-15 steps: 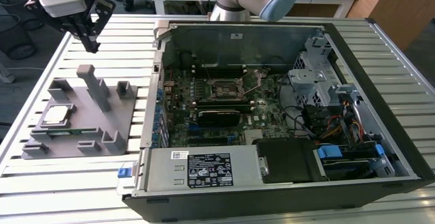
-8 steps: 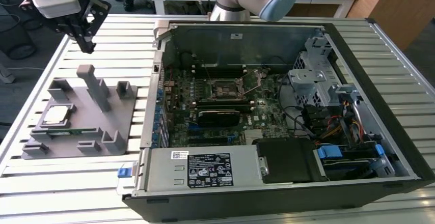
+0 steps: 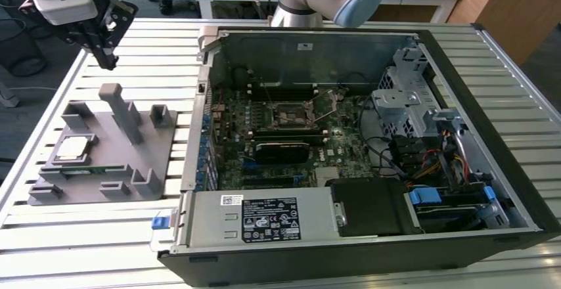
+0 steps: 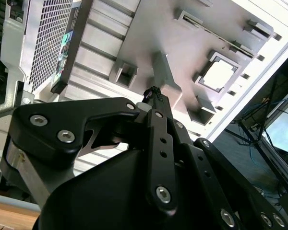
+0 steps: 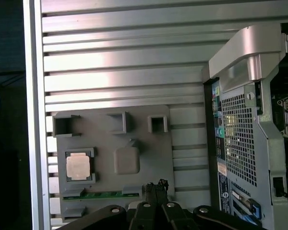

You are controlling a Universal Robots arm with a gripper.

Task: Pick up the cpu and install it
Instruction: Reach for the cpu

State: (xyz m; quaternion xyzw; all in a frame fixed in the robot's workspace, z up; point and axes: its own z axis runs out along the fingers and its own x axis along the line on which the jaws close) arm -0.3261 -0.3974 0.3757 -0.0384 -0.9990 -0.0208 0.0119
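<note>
The cpu [image 3: 72, 148] is a small square chip with a pale silver top. It lies flat in a recess of the grey holder block [image 3: 144, 146] on the exterior view's left, and it also shows in both wrist views [image 4: 217, 75] [image 5: 78, 166]. My gripper [image 3: 107, 59] hangs high above the far end of that block, well clear of the cpu. Its black fingers are shut together with nothing between them [image 4: 153, 92] [image 5: 156, 184]. Inside the open computer case, the motherboard socket [image 3: 290, 113] has its metal frame lifted.
The open computer case [image 3: 473, 72] fills the middle and right of the slatted metal table [image 3: 114, 249]. A green memory stick [image 3: 96, 169] lies in the holder block near the cpu. One tall post rises from the block below the gripper.
</note>
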